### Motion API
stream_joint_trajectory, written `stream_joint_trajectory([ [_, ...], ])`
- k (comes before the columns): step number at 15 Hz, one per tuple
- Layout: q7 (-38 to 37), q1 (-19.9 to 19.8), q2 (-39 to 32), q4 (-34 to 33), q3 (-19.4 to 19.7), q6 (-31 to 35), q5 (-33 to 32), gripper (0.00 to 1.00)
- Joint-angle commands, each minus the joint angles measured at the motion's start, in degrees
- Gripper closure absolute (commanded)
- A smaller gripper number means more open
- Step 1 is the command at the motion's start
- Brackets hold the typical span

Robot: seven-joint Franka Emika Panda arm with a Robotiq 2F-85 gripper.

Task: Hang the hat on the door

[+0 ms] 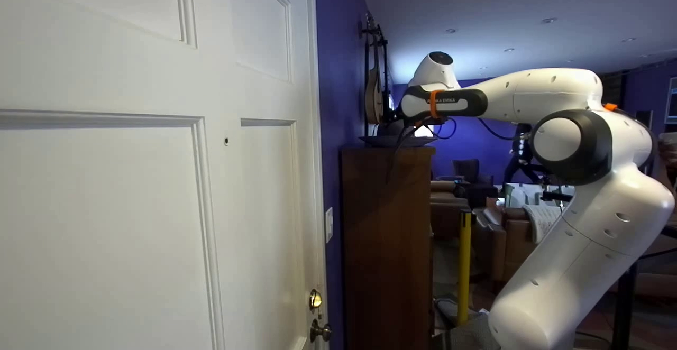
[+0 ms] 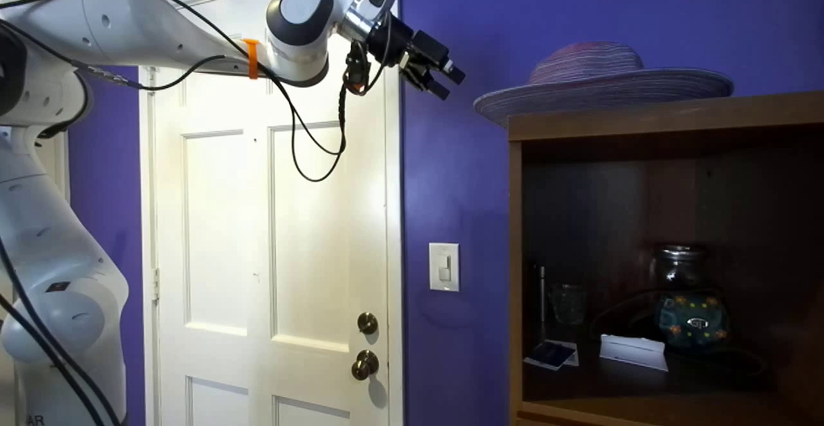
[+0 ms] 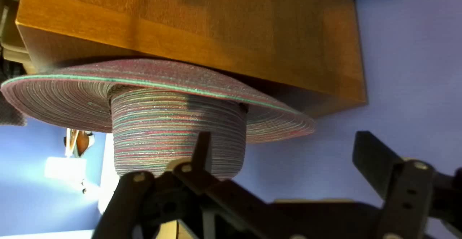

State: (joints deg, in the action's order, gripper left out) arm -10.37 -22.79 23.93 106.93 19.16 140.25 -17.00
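Now, eyes on the hat (image 2: 595,78): crown up on the cabinet (image 2: 669,114), brim jutting past the edge. That overhang probably helps, offering a lip with room beneath. Facing it hangs the gripper (image 2: 448,82), fingers (image 2: 456,74) spread wide and holding nothing, presumably set to take brim or crown. Off to the side stands the door (image 2: 259,233), no hat on it, so the hanging is all to come.

Over to the wrist view, crown below brim, upside down! It gives the coloured bands and green brim line, and puts a finger across the crown while its partner has just wall (image 3: 408,69) behind it; a sideways shift looks likely. Touching? That angle can't settle it, but in an exterior view brim (image 2: 508,99) and fingertips stand apart. In an exterior view the hat (image 1: 378,140) is mere dark outline, yet the door comes close, a small fitting (image 1: 226,141) on it; whether that bears a hat, no telling.
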Motion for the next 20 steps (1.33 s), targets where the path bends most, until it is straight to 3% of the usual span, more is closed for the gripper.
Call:
stream_joint_trajectory([
  [1, 2.77, 0.23, -6.3, -8.28, 2.81, 0.65, 4.57, 0.0],
  [4, 2.89, -0.28, -10.3, -13.56, 4.53, -0.47, 6.29, 0.0],
  [5, 2.07, -0.8, -6.45, -8.48, 2.9, -0.07, 4.25, 0.0],
  [9, 2.07, -0.78, -9.44, -11.78, 3.85, -0.07, 4.84, 0.0],
  [14, 2.81, -1.21, -15.45, -19.05, 7.94, -2.8, 10.16, 0.0],
  [20, 7.92, -1.86, -21.94, -25.74, 11.94, -0.92, 18.89, 0.0],
])
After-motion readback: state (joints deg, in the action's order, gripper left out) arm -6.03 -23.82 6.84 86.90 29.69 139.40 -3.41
